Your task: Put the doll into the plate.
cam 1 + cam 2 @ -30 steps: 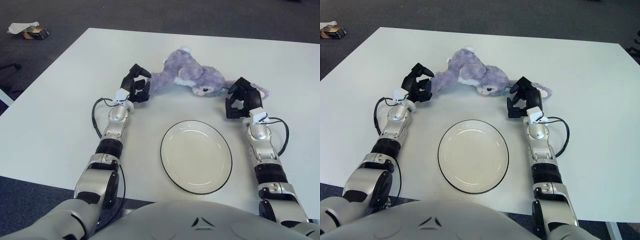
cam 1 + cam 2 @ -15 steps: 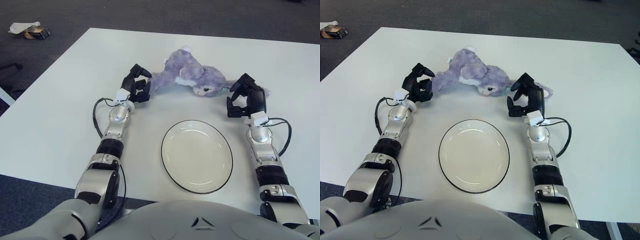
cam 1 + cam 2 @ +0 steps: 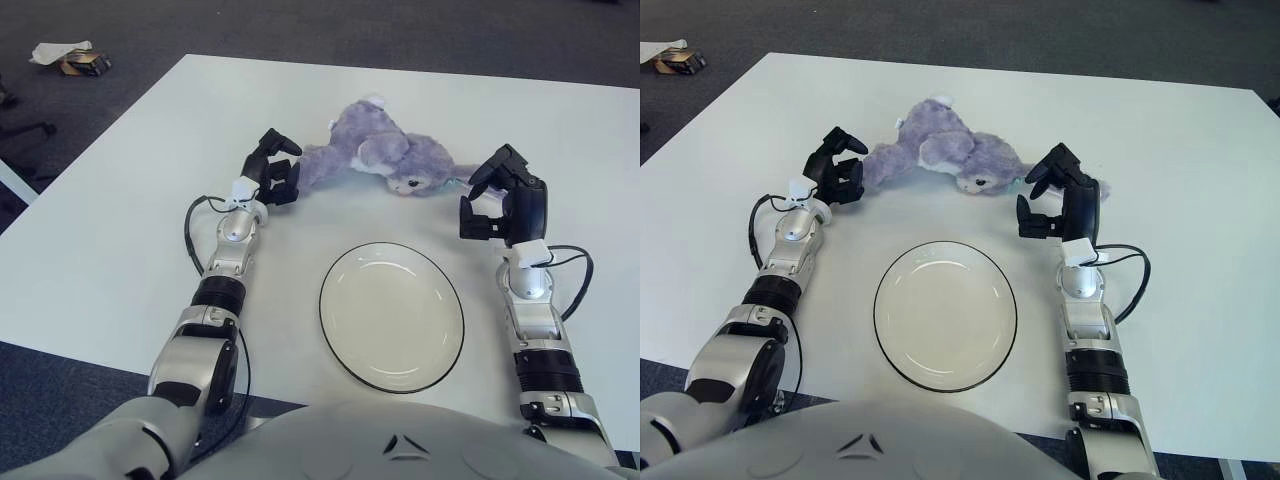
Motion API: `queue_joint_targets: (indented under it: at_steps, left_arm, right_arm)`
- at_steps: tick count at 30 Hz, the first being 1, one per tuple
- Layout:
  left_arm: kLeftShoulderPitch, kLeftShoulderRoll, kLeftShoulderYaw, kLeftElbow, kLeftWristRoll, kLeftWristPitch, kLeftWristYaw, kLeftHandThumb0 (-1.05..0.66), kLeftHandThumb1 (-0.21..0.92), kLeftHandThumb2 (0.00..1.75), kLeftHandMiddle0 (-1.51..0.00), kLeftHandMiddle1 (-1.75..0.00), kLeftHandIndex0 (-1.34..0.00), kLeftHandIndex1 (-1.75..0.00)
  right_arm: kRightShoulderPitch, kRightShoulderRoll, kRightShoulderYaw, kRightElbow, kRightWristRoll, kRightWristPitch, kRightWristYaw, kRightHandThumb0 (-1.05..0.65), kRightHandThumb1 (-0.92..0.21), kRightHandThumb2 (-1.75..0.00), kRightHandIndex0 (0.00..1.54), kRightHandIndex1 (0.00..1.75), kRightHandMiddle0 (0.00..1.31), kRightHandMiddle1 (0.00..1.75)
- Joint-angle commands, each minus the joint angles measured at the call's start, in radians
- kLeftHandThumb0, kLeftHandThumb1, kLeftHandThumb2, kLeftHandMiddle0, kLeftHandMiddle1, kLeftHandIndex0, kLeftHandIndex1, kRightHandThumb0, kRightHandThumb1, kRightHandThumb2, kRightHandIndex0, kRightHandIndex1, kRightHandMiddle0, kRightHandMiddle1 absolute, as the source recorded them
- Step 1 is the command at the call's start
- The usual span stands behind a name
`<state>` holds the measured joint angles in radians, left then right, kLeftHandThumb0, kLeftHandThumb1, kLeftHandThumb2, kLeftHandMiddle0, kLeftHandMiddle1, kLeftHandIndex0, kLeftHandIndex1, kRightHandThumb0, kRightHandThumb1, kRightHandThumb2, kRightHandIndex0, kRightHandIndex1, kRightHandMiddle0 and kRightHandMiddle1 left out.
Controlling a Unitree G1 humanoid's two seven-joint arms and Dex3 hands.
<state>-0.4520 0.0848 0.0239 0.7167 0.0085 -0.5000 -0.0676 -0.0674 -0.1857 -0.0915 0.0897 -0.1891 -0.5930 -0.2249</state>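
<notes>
Simply purple plush doll [image 3: 380, 160], lying sideways, purple-eared

No writing, label, brand, number or sign can be read anywhere in either view. The small box [image 3: 82, 65] on the floor beyond the table's far left corner may carry print, but it is too small to make out.
</notes>
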Motion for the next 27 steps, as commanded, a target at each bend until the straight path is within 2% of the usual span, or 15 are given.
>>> queue_joint_targets:
  at_steps: [1, 8, 21, 27]
  left_arm:
    - [0.118, -0.02, -0.01, 0.097, 0.022, -0.015, 0.015, -0.41, 0.55, 1.03, -1.07, -1.75, -0.43, -1.75]
    - [0.11, -0.024, -0.009, 0.113, 0.022, -0.025, 0.027, -0.41, 0.54, 1.04, -1.05, -1.75, -0.44, -1.75]
    - [0.107, -0.026, -0.012, 0.121, 0.025, -0.04, 0.039, -0.42, 0.52, 1.06, -1.06, -1.75, -0.45, -1.75]
    - [0.107, -0.026, -0.016, 0.121, 0.033, -0.04, 0.048, -0.42, 0.52, 1.06, -1.09, -1.75, -0.45, -1.75]
  right_arm:
    - [0.016, 0.028, 0.005, -0.014, -0.042, 0.002, -0.021, -0.01, -0.03, -1.59, 0.83, 1.75, 0.69, 1.55]
    - [-0.034, -0.041, -0.005, -0.039, -0.174, 0.052, -0.034, -0.01, -0.03, -1.59, 0.83, 1.75, 0.7, 1.55]
    - [-0.101, -0.108, 0.006, -0.033, -0.255, 0.11, -0.016, -0.01, -0.05, -1.57, 0.82, 1.75, 0.68, 1.55]
    - [-0.137, -0.159, 0.018, -0.021, -0.315, 0.135, -0.003, -0.01, -0.07, -1.57, 0.81, 1.75, 0.6, 1.64]
